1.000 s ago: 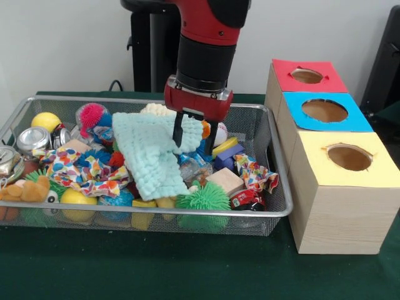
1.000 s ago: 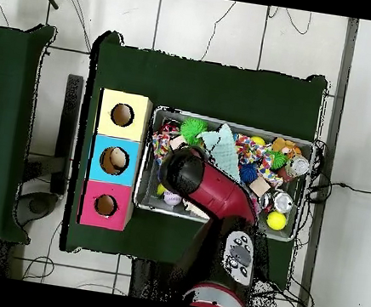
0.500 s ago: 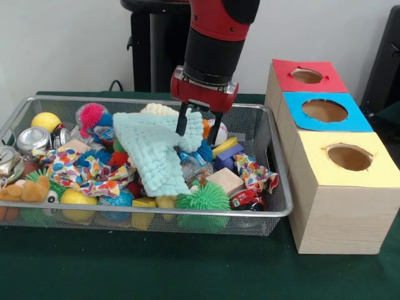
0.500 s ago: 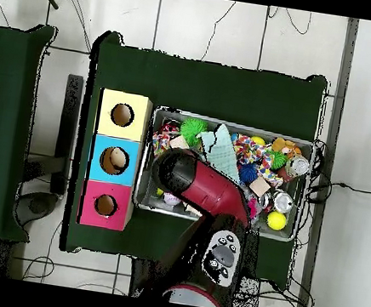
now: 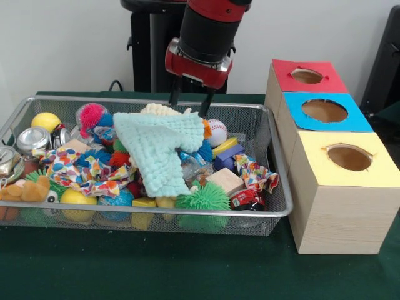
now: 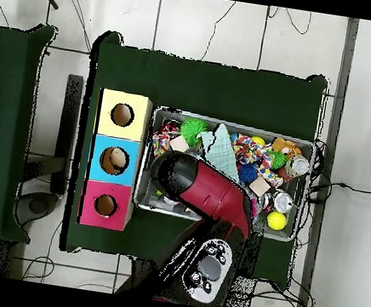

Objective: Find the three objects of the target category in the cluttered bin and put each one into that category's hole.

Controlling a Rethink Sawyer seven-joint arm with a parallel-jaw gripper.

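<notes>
Search step: gripper [image 5: 189, 104] spread, gripping nothing, above the bin [image 5: 278, 190].
Mint cloth [image 5: 161, 150] lies just below; next, likely drop a little and grip it.

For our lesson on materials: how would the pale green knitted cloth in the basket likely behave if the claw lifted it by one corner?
The cloth drapes over the toys beneath, so it would probably hang limp and fold. Its open, fluffy knit suggests it is light, and might snag on neighbouring toys.
</notes>
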